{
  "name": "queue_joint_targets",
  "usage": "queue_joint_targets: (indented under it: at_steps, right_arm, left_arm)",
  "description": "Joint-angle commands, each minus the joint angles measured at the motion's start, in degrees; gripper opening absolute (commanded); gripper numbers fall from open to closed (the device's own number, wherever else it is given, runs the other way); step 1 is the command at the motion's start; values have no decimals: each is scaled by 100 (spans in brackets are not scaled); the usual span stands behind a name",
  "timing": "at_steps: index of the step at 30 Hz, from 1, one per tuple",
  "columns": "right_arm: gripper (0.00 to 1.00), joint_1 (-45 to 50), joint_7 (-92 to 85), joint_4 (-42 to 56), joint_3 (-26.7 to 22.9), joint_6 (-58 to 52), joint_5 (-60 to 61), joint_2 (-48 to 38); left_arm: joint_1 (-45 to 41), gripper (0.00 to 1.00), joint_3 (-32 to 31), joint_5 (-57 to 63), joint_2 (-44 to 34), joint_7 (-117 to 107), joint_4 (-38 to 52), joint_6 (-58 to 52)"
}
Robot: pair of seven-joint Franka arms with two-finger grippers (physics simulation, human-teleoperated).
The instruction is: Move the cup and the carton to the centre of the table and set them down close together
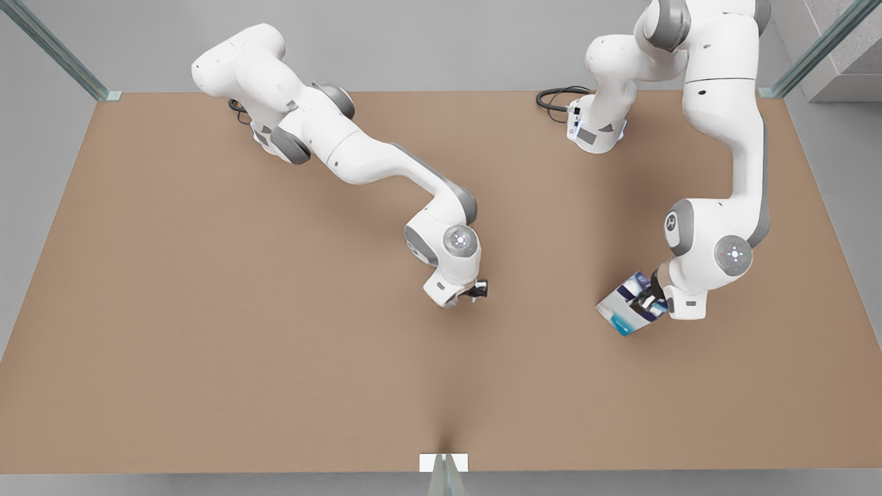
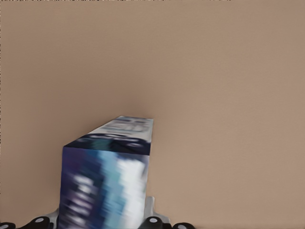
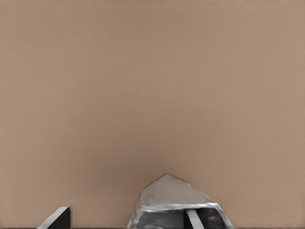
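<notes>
From my station, the left gripper (image 1: 648,303) on the front view's right is clamped on the carton (image 1: 626,308), held tilted over the table (image 1: 207,344). The right gripper (image 1: 477,290) sits near table centre, a silvery, foil-like object in its jaws.

A bare robot test bench, more lab than home. A plain light brown table (image 1: 207,344) fills the frame, with two white arms bolted on along its upper edge and black cables (image 1: 555,100) looped by the base at upper right. Grey floor surrounds it, and glassy rails (image 1: 58,52) run off at both upper corners.
</notes>
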Motion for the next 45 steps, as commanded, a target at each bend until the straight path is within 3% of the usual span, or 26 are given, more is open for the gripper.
queue_joint_targets:
  at_steps: [1, 5, 7, 10, 12, 13, 15, 27, 28, 29, 31, 45]
  right_arm:
    - [100, -21, -17, 11, 36, -73, -1, -33]
    - [100, -319, -324, -295, 220, -346, 43, -725]
    - [100, -1408, -474, -1535, 440, -381, 289, -2132]
    - [100, -3500, -1572, -4383, 405, -354, 359, -4813]
    - [100, -4353, -2952, -4858, 344, -1285, 789, -5833]
    - [100, -4354, -3550, -4788, -183, -2050, 992, -6088]
    - [100, -4064, -4438, -4410, -1326, -2947, 1238, -6089]
    - [100, -4143, -4447, -4586, -1300, -2112, 1467, -5878]
    - [100, -4134, -4447, -4577, -1291, -2112, 1458, -5878]
    - [100, -4125, -4439, -4577, -1291, -2112, 1458, -5895]
    - [100, -4125, -4438, -4568, -1265, -2112, 1441, -5895]
    - [100, -4125, -4395, -4577, -1265, -2121, 1441, -5860]
  left_arm:
    - [-1, 49, 0, -48, 19, -1, 17, -8]
    - [-1, 52, 0, -48, -25, -54, 166, -236]
    - [-132, 52, -17, -74, -447, -299, 166, -992]
    - [-1626, 55, -368, -110, -825, -3111, 219, -1432]
    - [-2417, 55, -949, -171, -772, -4527, 606, -1423]
    - [-2681, 55, -1107, -189, -729, -4923, 738, -1335]
    - [-2963, 57, -1116, -242, -746, -4949, 571, -1415]
    - [-3077, 57, -1116, -277, -131, -4835, 140, -421]
    - [-3077, 71, -1107, -277, -122, -4800, 140, -430]
    - [-3077, 72, -1116, -277, -87, -4800, 140, -430]
    - [-3077, 99, -1116, -268, -78, -4800, 140, -430]
    - [-3068, 100, -1054, -224, -61, -4765, 149, -676]
